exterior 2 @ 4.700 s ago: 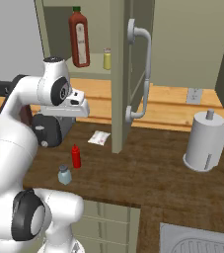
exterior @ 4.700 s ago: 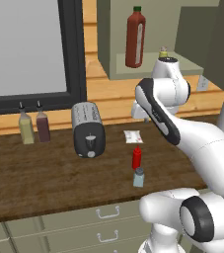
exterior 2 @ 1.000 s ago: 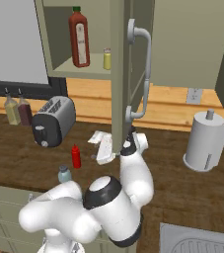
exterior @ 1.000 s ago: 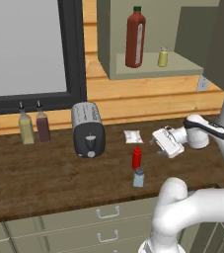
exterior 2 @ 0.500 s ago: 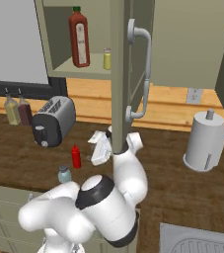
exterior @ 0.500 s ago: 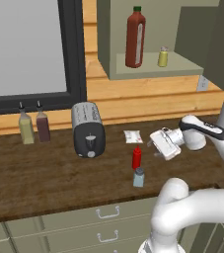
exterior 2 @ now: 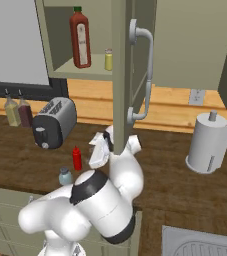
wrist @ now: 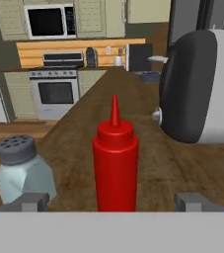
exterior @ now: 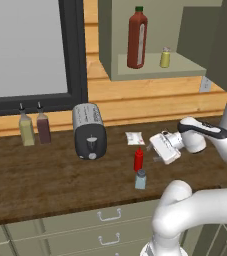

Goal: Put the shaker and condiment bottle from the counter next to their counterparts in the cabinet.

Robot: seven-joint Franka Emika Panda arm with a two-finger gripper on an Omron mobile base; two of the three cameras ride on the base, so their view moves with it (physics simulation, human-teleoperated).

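Hand [wrist: 111, 201] spread wide, level with condiment bottle [wrist: 115, 165]; shaker [wrist: 22, 169] beside.

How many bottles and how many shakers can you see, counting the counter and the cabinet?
Bottles: 4 (small red squeeze bottle, tall dark-red bottle, olive bottle, dark-red spout bottle)
Shakers: 2 (blue-grey shaker, yellow shaker)
Total: 6

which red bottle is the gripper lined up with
The small bright red squeeze bottle on the counter, centred between the open gripper's fingertips; the tall green-capped bottle stands in the cabinet.
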